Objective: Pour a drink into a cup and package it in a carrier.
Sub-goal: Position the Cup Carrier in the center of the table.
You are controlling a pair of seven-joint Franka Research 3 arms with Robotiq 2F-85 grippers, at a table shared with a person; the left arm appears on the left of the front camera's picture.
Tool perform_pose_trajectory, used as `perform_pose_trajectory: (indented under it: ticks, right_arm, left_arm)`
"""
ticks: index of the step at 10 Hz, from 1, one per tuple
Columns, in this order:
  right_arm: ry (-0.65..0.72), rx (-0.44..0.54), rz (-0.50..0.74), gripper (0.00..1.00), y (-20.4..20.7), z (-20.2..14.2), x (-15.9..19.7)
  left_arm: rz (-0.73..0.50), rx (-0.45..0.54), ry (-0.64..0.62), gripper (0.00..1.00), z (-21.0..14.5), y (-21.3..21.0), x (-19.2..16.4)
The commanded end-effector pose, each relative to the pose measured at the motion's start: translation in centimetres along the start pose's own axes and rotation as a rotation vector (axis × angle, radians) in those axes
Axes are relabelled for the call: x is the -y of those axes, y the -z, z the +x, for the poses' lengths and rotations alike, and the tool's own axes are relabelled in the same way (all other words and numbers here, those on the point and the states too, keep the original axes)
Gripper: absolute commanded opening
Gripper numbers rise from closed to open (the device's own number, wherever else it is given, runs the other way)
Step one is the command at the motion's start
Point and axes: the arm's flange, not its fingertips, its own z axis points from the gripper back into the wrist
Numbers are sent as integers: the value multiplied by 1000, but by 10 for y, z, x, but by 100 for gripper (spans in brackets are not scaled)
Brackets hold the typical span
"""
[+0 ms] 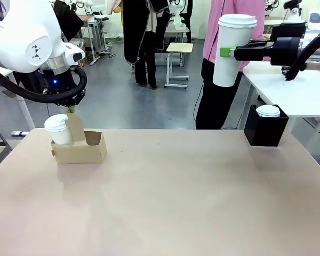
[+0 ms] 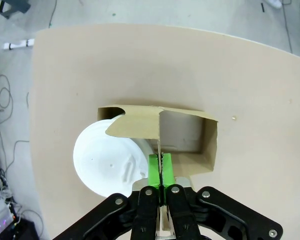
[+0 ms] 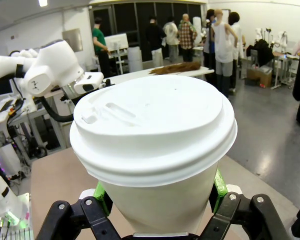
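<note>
The right gripper (image 1: 229, 52) was clamped around the tall lidded cup (image 1: 232, 53), holding it upright and high above the table's (image 1: 176, 186) far right side, well apart from the carrier (image 1: 88, 152). The carrier sat at the table's left. The left gripper (image 2: 161, 165) was shut on its centre handle (image 2: 159, 132), pads pressed together on the cardboard. Another lidded cup (image 1: 57, 129) already filled one slot, and the empty slot (image 2: 187, 135) lay on the handle's other side.

The step in hand looked like grasping the carrier by its handle and lifting it. To do it well, the carrier should stay level and rise straight up, clear of the held cup and the right arm. The left gripper should keep the light carrier from tipping, and release should wait until the base was seated. The black box (image 1: 265, 130) below mattered little.
</note>
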Motion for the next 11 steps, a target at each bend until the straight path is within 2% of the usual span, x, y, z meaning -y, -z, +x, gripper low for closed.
perform_pose_trajectory:
  ticks: [1, 2, 3, 6, 8, 11]
  right_arm:
    - [-3, 10, 4, 87, 0, 5, -1]
    - [-3, 10, 4, 87, 0, 5, -1]
    - [-3, 10, 4, 87, 0, 5, -1]
    - [-3, 10, 4, 87, 0, 5, -1]
    - [-3, 10, 4, 87, 0, 5, -1]
    - [-3, 10, 4, 87, 0, 5, -1]
  left_arm:
    - [0, 9, 3, 0, 0, -1, 0]
    - [0, 0, 0, 2, 0, 0, 0]
    - [-57, -8, 10, 2, -7, -13, 2]
    - [-73, 33, -54, 2, -36, -74, 27]
    - [-95, 45, -90, 2, -75, -114, 64]
    - [-122, 59, -45, 2, -127, -144, 129]
